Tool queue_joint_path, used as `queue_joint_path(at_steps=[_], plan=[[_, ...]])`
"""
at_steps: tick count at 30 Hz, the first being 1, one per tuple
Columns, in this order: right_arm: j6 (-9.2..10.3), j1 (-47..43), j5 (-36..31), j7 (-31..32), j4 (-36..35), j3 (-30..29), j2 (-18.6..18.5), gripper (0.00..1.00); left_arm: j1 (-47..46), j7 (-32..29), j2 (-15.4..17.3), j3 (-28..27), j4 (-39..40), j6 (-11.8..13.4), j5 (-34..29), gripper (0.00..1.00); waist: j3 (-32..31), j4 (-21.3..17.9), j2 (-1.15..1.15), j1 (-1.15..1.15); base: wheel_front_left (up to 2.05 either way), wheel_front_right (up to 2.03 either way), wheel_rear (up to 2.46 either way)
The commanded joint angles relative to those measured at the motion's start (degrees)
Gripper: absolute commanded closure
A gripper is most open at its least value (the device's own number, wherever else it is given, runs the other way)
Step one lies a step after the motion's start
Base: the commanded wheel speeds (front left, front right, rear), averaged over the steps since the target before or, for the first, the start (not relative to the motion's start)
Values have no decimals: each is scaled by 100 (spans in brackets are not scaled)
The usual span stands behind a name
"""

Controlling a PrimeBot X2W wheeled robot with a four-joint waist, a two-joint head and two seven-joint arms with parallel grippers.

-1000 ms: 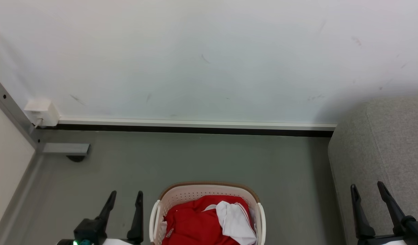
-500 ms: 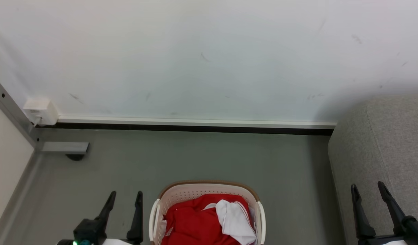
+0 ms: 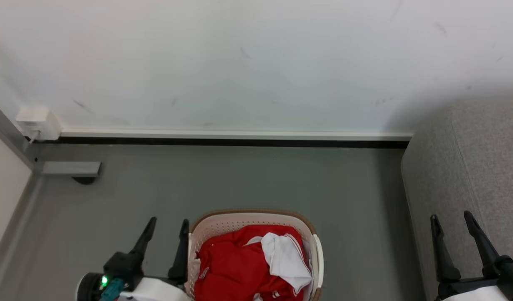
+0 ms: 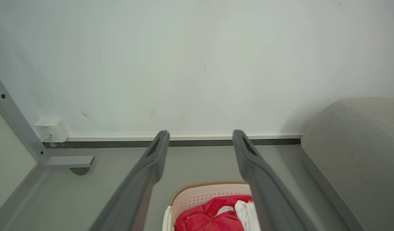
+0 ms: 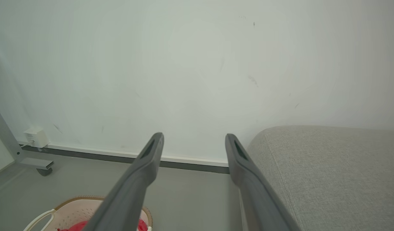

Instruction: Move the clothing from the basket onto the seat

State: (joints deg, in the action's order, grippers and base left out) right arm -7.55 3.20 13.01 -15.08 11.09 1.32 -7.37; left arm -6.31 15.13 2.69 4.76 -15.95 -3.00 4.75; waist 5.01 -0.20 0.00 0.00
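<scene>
Beside the basket (image 3: 235, 225), left claw (image 3: 168, 220) wide open, empty, perhaps against its rim; right claw (image 3: 450, 215) likewise open, empty.

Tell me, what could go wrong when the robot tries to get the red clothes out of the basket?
The left gripper stands open right beside the basket, so it might bump or hook the rim instead of cloth. The clothing lies bunched in a heap, so one pinch may lift only part of it. The seat is off to the right across bare floor, so cloth could slip and land there.
</scene>
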Motion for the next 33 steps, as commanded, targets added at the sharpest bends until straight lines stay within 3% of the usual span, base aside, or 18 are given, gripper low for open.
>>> queue_joint_path(at_steps=[1,9,23,33], plan=[[12,76,12,-9,-49,-8,-20,0,-142,4,35,74,-44,-38,-65,0,148,-62,0,0,0,0,0],[12,353,8,-7,-180,21,35,0,-891,4,35,605,-758,-113,-227,0,717,-262,0,0,0,0,0],[12,1123,19,-6,-640,203,240,0,-2850,-61,44,1152,-3443,-126,-546,0,2099,-885,0,0,0,0,0],[12,1478,68,-6,-1032,360,389,0,-3935,-770,99,1389,-4907,178,-786,0,2924,-1205,0,0,0,0,0]])
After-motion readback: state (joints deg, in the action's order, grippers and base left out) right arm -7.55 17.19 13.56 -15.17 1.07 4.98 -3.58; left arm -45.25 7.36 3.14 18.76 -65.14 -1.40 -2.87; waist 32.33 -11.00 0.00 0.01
